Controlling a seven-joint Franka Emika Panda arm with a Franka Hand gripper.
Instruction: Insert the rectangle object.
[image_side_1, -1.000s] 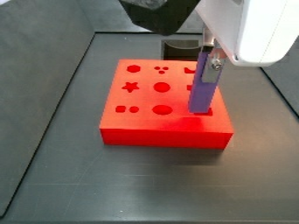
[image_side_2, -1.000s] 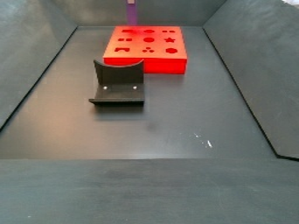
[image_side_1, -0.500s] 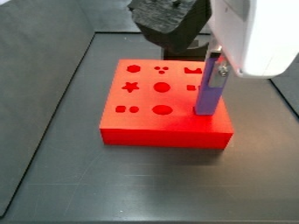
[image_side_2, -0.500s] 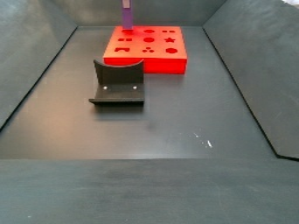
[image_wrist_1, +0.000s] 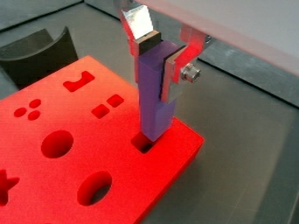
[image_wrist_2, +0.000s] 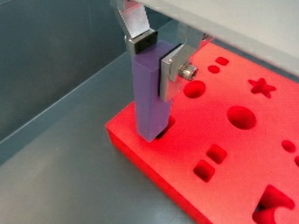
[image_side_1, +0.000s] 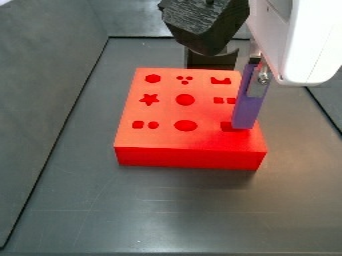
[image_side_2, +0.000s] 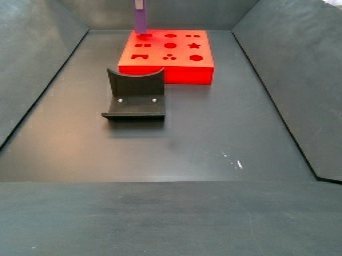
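Note:
The rectangle object (image_wrist_1: 156, 96) is a slim purple-blue bar, held upright. Its lower end sits at the edge of a rectangular hole near a corner of the red block (image_wrist_1: 70, 131). It shows in both wrist views (image_wrist_2: 149, 92) and both side views (image_side_1: 247, 103) (image_side_2: 140, 17). My gripper (image_wrist_1: 158, 54) is shut on the bar's upper end, one silver finger (image_wrist_1: 142, 29) on each side. In a wrist view (image_wrist_2: 158, 52) the grip shows the same. The red block (image_side_1: 187, 125) has several shaped holes on top.
The dark fixture (image_side_2: 134, 95) stands on the grey floor in front of the red block (image_side_2: 167, 55); it also shows in a wrist view (image_wrist_1: 35, 52). A dark round thing (image_side_1: 201, 30) hangs behind the block. Tray walls rise at the sides.
The gripper and bar have moved toward the block's right edge and come down; the bar's lower end now sits at the edge of the hole.

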